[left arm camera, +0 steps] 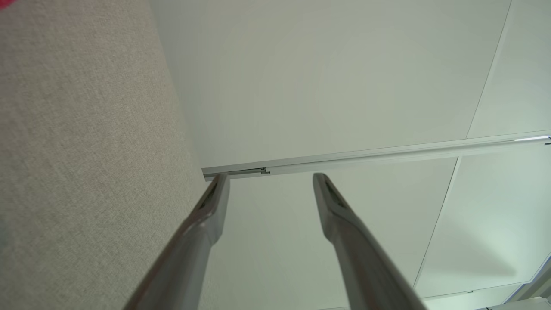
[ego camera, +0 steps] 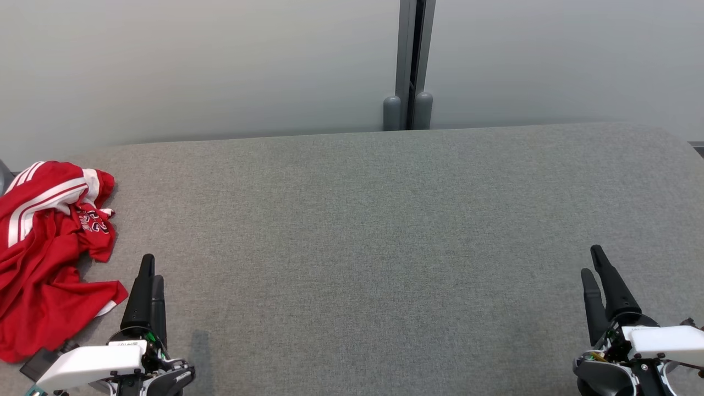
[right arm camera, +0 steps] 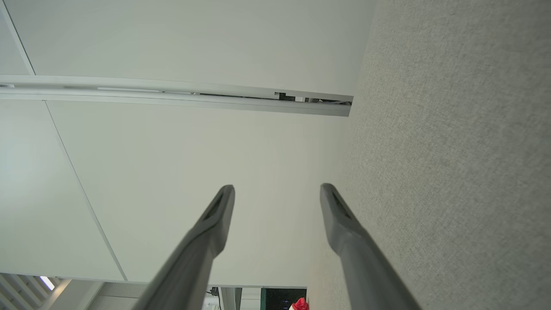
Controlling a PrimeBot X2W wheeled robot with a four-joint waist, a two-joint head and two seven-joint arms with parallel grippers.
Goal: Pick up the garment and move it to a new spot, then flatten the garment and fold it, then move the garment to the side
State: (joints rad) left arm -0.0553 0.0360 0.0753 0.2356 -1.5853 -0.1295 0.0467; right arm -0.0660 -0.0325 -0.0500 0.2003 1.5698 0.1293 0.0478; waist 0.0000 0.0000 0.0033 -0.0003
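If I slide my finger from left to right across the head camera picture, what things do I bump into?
red jersey → left gripper → grey post by the back wall → right gripper

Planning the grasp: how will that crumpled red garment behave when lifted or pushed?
The red garment lies in loose folds, so probably floppy, draping when lifted. It looks thin, likely light. On the textured surface it may bunch rather than slide.
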